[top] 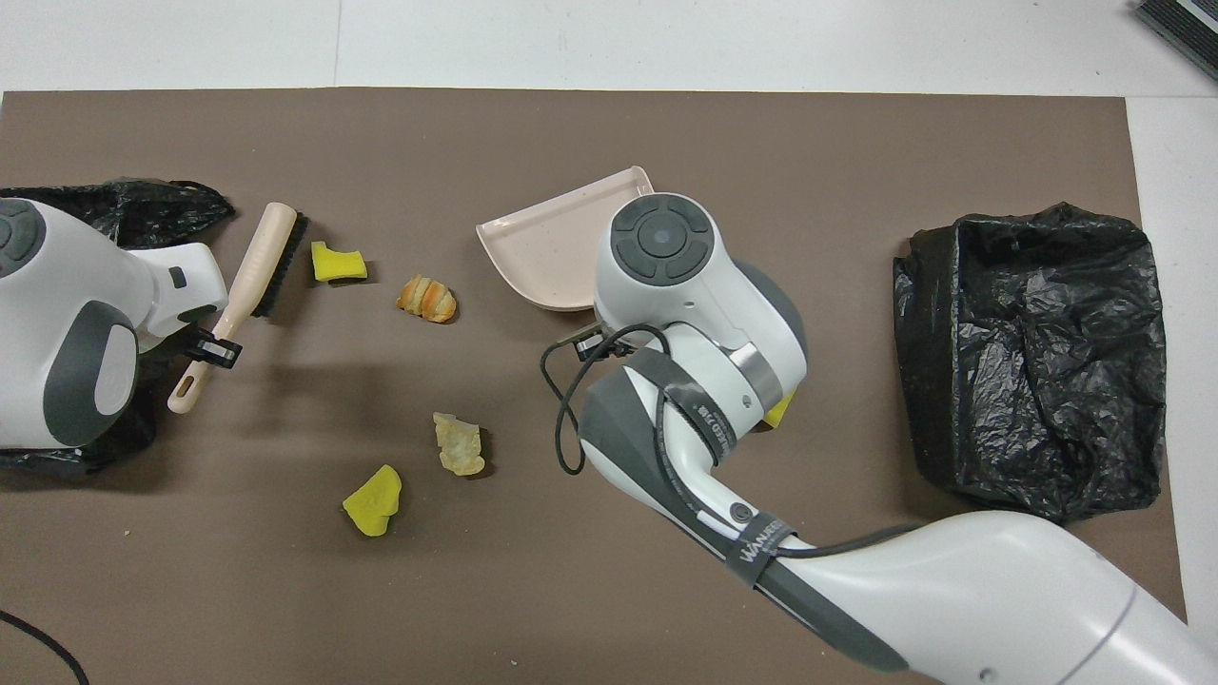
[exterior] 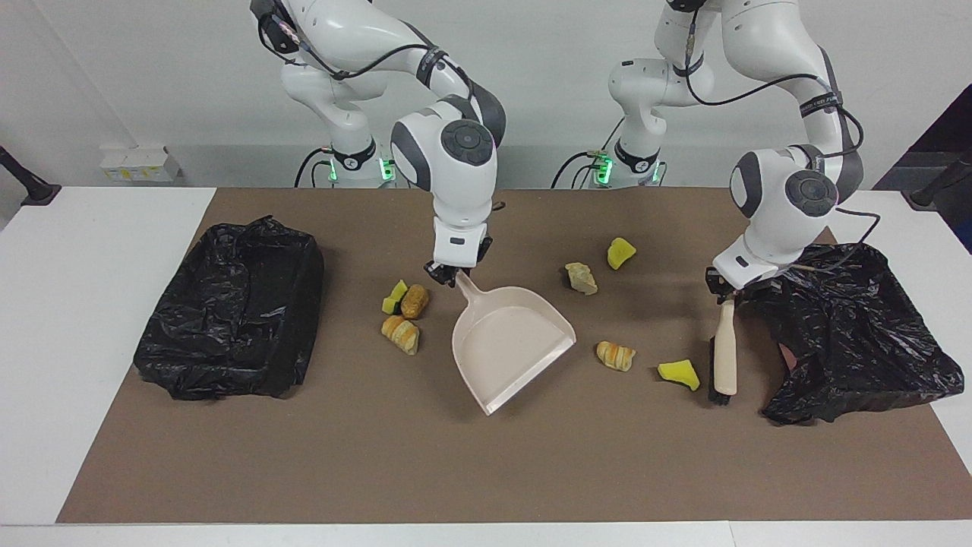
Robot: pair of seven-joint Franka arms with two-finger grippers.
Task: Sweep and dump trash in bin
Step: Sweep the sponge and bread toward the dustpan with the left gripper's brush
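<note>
Because its open mouth must face the scattered trash, the beige plastic dustpan (exterior: 512, 346) hangs tilted from the right gripper (exterior: 449, 275), clamped on its handle. The left gripper (exterior: 721, 292) grips the cream-handled black-bristled brush (exterior: 724, 357), bristles beside a yellow sponge chunk (exterior: 678, 372) (probably first). A golden pastry lump (exterior: 614, 355) lies between sponge and pan.

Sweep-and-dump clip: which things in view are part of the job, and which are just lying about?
Part of the job:
- dustpan, handle in the right gripper
- brush, handle in the left gripper
- trash bits, scattered on the mat
- black-lined bin, at the right arm's end

Just lying about:
- loose black bag, beside the brush
- brown mat
</note>
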